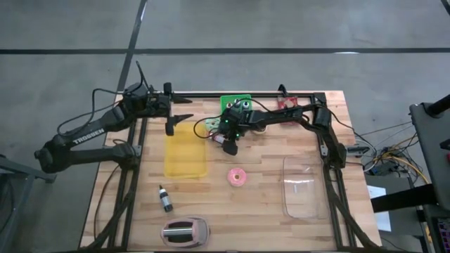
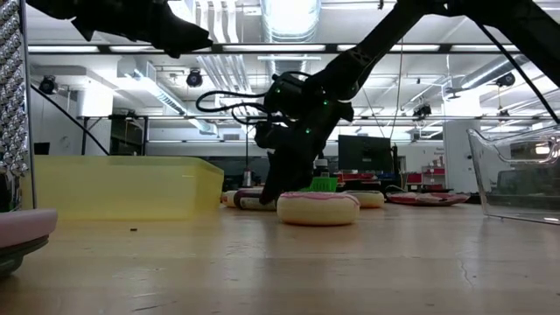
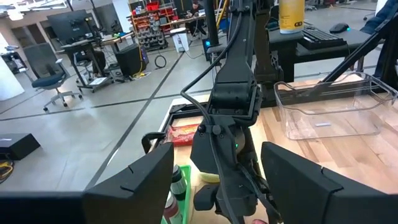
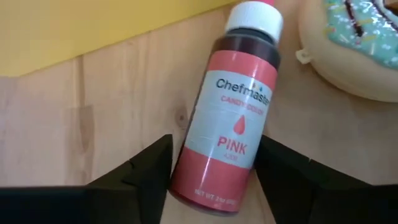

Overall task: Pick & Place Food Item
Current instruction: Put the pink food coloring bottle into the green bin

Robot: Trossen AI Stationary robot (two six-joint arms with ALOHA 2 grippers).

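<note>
On the wooden table [image 1: 267, 190] we see the right gripper [image 4: 211, 163] lowered over a pink food-colour bottle [image 4: 227, 121] lying beside the yellow bin [image 1: 185, 154], its fingers spread either side and not yet pinching it, while the left gripper [image 1: 177, 119] hangs spread above the bin's far end.

Both arms were matte black w/ boxy angular links. Left arm [image 1: 84, 137] had white "TROSSEN" lettering along one link. Black cables looped off both arms. Right arm [image 1: 281, 116] had small green LEDs lit by the wrist. Fingers [image 3: 134, 183] were dark, flat-faced, wedge-shaped.
</note>
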